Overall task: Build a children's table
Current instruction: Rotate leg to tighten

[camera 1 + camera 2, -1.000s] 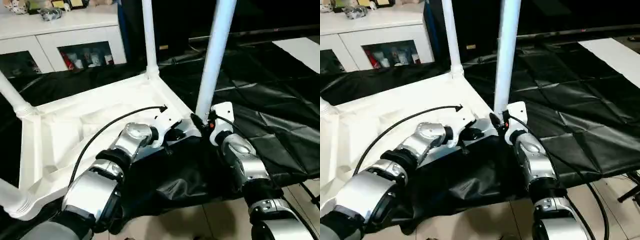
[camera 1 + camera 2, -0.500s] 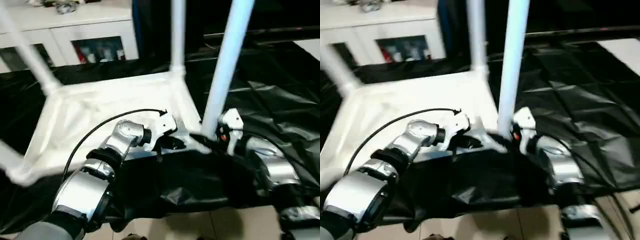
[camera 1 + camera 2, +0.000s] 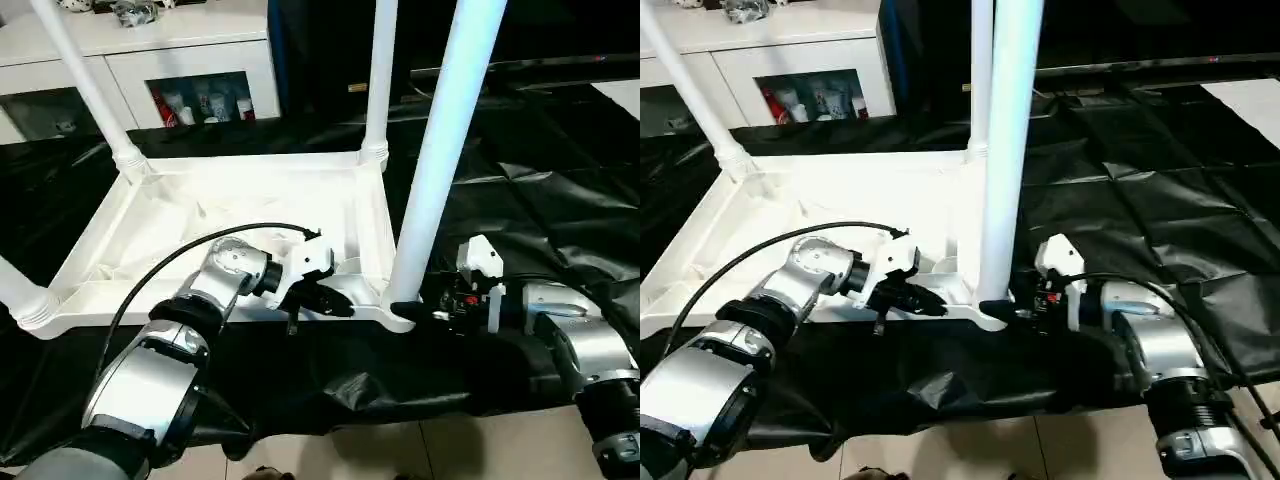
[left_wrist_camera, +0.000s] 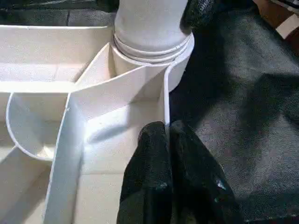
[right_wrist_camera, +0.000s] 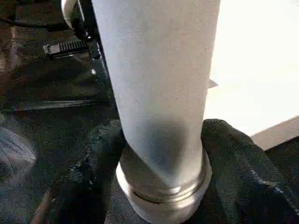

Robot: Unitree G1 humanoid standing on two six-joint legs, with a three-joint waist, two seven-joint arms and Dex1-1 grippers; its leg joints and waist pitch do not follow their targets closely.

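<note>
With the tabletop (image 3: 240, 215) now swung square, my right gripper (image 5: 159, 140) straddles the near leg (image 3: 440, 150), seemingly seated, while my left gripper (image 4: 166, 140) pinches the rim shut.

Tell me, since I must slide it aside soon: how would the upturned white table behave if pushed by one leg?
The table is probably light: thin ribbed plastic and hollow-looking legs. Its upright leg is long, so a high push may tip rather than slide it. The glossy black cover is wrinkled and may bunch.

shiny silver jointed forearms (image 3: 150, 375), white plastic wrist housings (image 3: 480, 262), thin black looping cable (image 3: 190, 255), chunky matte black fingers (image 4: 156, 177)
</note>
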